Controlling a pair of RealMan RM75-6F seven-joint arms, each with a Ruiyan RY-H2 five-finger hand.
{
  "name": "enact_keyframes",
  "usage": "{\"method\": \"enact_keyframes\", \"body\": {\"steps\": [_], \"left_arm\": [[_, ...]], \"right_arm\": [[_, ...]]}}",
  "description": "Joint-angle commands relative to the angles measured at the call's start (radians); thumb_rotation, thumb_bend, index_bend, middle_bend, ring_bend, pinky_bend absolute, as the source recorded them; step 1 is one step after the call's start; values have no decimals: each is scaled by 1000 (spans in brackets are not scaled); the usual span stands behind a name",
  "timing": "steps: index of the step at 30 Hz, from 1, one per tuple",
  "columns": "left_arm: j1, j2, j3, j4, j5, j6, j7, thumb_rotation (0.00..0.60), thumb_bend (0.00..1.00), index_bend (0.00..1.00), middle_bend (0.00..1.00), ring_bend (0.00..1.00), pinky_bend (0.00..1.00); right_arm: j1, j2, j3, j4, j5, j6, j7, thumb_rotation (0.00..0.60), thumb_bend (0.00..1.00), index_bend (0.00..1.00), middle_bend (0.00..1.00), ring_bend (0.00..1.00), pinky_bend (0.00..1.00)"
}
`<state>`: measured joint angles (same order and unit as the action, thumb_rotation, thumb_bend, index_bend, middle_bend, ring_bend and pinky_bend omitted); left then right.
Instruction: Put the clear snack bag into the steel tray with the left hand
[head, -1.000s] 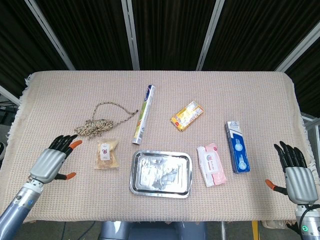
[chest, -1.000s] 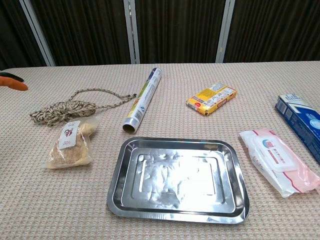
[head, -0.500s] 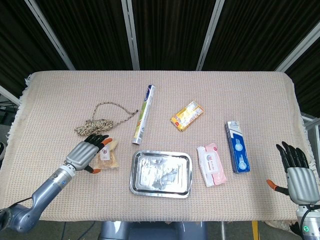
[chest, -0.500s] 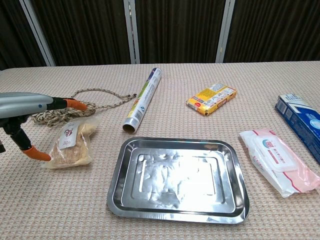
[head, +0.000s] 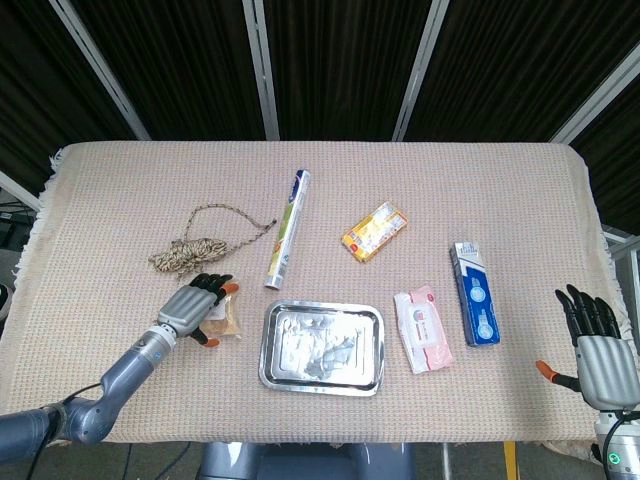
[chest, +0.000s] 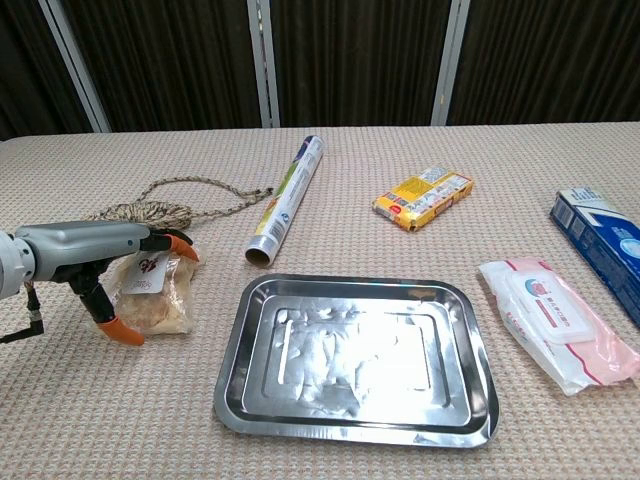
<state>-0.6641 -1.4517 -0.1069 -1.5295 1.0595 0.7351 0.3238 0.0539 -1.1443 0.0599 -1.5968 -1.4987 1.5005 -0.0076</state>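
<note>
Two views, head view first:
Surface: table (head: 560, 190) under a beige woven cloth, fringed at its left edge; dark slatted panels with pale uprights behind.
Snack bag: clear snack bag (head: 226, 315) lies flat on the cloth just left of the steel tray (head: 322, 346), mostly covered by the left hand (head: 190, 309).
Left hand: fingers spread over the bag, orange tips showing; whether it grips cannot be told.
Right hand: right hand (head: 598, 350) at the lower right corner, fingers spread, holding nothing.
Others: rope (head: 195, 247), foil roll (head: 287, 241), yellow packet (head: 375, 230), blue box (head: 474, 292), pink wipes pack (head: 422, 328).

Chest view:
Room: black curtains, pale posts.
Snack bag: see-through film, pale brown pieces inside, white tag with red print; outside the tray.
Left hand: thumb (chest: 112, 319) low at the bag's near side, fingers above it.
</note>
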Motion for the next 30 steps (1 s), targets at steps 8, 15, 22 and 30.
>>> {"method": "enact_keyframes", "body": {"steps": [8, 15, 22, 30], "left_arm": [[85, -81, -14, 94, 261, 253, -296, 600, 343, 621, 303, 307, 483], [108, -15, 5, 22, 393, 356, -407, 600, 343, 595, 302, 303, 484], [71, 1, 20, -78, 449, 327, -381, 600, 343, 563, 279, 291, 477], [-13, -106, -21, -99, 430, 255, -271, 600, 305, 502, 246, 267, 420]], "right_arm": [[-5, 3, 1, -5, 0, 7, -4, 600, 0, 0, 0, 0, 0], [-5, 1, 1, 0, 1, 5, 1, 600, 0, 0, 0, 0, 0], [-6, 0, 0, 0, -4, 8, 4, 600, 0, 0, 0, 0, 0], [-11, 6, -2, -2, -10, 17, 5, 600, 0, 0, 0, 0, 0]]}}
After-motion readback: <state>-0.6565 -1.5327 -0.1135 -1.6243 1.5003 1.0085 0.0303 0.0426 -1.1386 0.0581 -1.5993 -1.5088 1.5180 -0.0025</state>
